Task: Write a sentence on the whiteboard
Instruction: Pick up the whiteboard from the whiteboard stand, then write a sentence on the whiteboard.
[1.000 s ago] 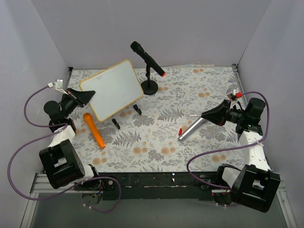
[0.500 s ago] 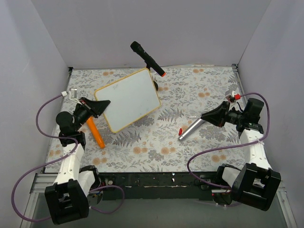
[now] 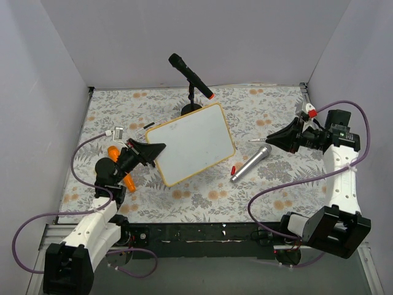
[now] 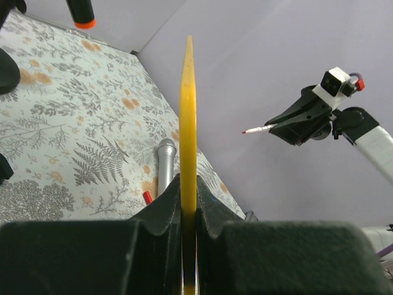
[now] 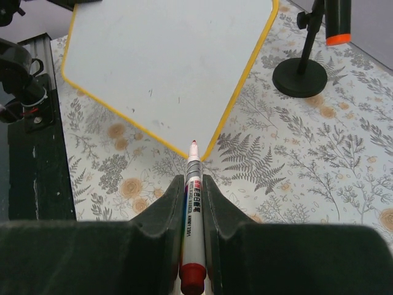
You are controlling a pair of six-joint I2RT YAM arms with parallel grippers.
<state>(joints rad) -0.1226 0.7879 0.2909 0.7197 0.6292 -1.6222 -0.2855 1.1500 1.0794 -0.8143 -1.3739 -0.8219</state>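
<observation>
Trouble, if it comes, starts with the hold on the whiteboard (image 3: 191, 143). The left gripper (image 3: 161, 147) is clenched on one yellow-framed edge only, the edge farthest from the silver microphone (image 3: 250, 163), so the board hangs tilted in the air with nothing behind it. Its nearest corner is just beside the microphone's tail. The white face carries no writing yet. The right gripper (image 5: 193, 184) is clamped around a red-tipped marker (image 5: 192, 209), held in the air a little beyond the microphone, and its tip lines up with the board's near corner rather than the open face. I reckon that any firm press out toward the microphone side will lever the board round in those jaws, so the strokes skid or the frame slips loose. A tip landing on the frame would leave no mark at all. If the board dips, its corner could also knock the microphone. A second ago the board was somewhat farther from the microphone, a little left of the middle of the table. The left arm has since swung it across. The right gripper has meanwhile lifted.
</observation>
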